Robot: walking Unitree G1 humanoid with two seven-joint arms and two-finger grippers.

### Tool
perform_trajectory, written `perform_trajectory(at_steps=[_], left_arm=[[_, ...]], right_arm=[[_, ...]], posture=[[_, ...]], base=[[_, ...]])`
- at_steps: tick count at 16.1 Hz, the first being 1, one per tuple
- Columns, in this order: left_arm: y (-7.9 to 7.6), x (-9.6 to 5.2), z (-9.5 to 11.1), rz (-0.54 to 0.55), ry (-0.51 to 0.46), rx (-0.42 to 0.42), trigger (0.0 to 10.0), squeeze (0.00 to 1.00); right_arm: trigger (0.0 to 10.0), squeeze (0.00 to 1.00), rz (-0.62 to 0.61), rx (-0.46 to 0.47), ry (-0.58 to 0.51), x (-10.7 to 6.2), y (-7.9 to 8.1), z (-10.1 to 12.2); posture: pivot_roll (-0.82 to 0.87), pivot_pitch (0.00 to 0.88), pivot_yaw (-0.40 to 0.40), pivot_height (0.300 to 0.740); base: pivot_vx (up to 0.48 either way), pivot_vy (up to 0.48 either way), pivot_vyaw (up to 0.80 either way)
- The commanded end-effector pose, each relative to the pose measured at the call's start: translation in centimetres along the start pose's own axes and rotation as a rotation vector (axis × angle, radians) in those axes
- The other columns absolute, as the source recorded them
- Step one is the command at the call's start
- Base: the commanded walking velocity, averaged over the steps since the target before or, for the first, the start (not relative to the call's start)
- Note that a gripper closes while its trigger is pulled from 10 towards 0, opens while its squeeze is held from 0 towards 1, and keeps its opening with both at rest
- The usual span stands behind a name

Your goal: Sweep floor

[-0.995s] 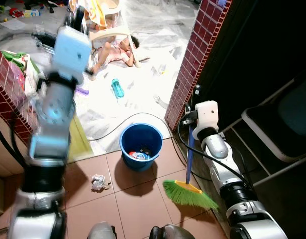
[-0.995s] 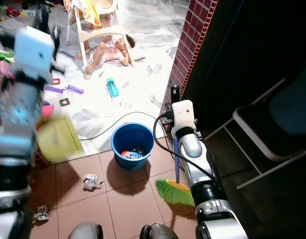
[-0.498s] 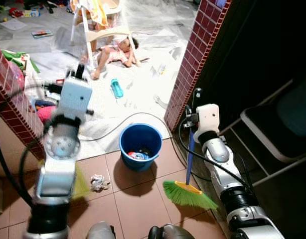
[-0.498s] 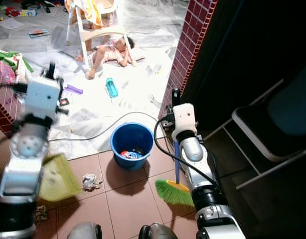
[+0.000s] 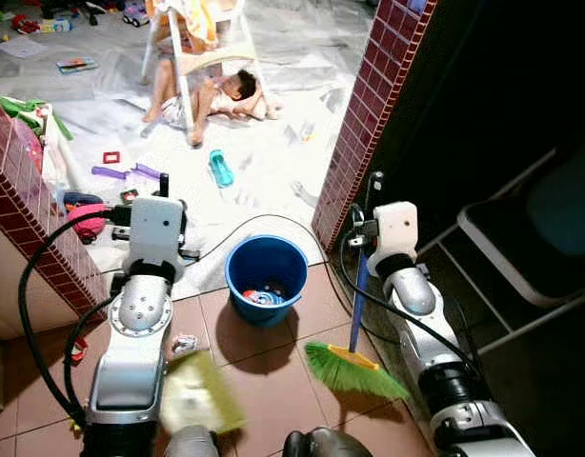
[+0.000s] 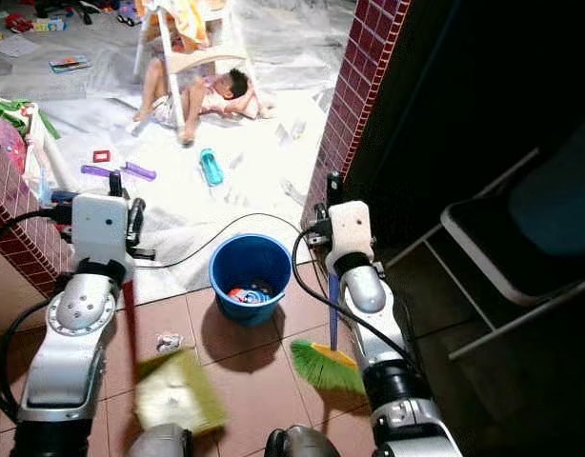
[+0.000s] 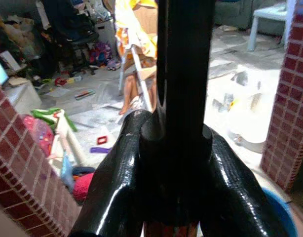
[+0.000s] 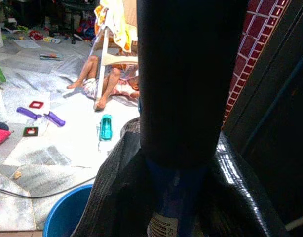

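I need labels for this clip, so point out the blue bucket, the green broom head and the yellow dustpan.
blue bucket (image 5: 237, 263): left eye view, left rim.
green broom head (image 5: 354, 374): left eye view, bristles.
yellow dustpan (image 6: 178, 392): right eye view, blurred pan face.

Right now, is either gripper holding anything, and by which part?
The right gripper holds the broom near the top of its blue handle. The left gripper holds the yellow-green dustpan by its dark handle.

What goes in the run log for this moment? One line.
left gripper: shut on dustpan handle | right gripper: shut on broom | crumpled paper on tiles | blue bucket ahead
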State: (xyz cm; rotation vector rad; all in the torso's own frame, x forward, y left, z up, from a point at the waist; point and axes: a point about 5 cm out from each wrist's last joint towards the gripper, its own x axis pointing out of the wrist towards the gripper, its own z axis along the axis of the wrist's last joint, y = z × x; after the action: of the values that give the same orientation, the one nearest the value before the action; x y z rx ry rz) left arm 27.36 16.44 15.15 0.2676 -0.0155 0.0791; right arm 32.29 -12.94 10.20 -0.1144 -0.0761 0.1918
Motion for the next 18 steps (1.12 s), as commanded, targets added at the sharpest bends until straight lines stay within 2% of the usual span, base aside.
perform_trajectory(at_steps=[1, 5, 8, 15, 18], left_arm=[[0.3, 0.1, 2.0, 0.017, -0.08, -0.013, 10.0, 0.0], [-0.4, 0.2, 2.5, -0.032, -0.131, -0.015, 10.0, 0.0], [-1.3, 0.0, 2.7, -0.073, -0.133, -0.025, 10.0, 0.0], [-1.7, 0.3, 3.1, -0.095, -0.144, -0.052, 10.0, 0.0], [-1.9, 0.3, 3.2, -0.105, -0.146, -0.061, 10.0, 0.0]], right_arm=[[10.0, 0.0, -0.021, 0.015, 0.008, -0.1, -0.4, 0.0], [10.0, 0.0, -0.035, 0.023, 0.012, 0.0, -0.5, 0.0], [10.0, 0.0, -0.031, 0.023, 0.004, 0.2, -0.4, 0.3], [10.0, 0.0, -0.03, 0.02, 0.005, 0.3, -0.4, 0.3], [10.0, 0.0, -0.027, 0.018, 0.003, 0.3, -0.4, 0.4]], posture=[[0.03, 0.058, -0.08, 0.74], [0.03, 0.059, -0.076, 0.74], [0.03, 0.06, -0.074, 0.74], [0.03, 0.063, -0.073, 0.74], [0.03, 0.06, -0.077, 0.74]], base=[[0.0, 0.0, 0.0], [0.0, 0.0, 0.0], [0.0, 0.0, 0.0], [0.0, 0.0, 0.0], [-0.251, 0.0, 0.0]])
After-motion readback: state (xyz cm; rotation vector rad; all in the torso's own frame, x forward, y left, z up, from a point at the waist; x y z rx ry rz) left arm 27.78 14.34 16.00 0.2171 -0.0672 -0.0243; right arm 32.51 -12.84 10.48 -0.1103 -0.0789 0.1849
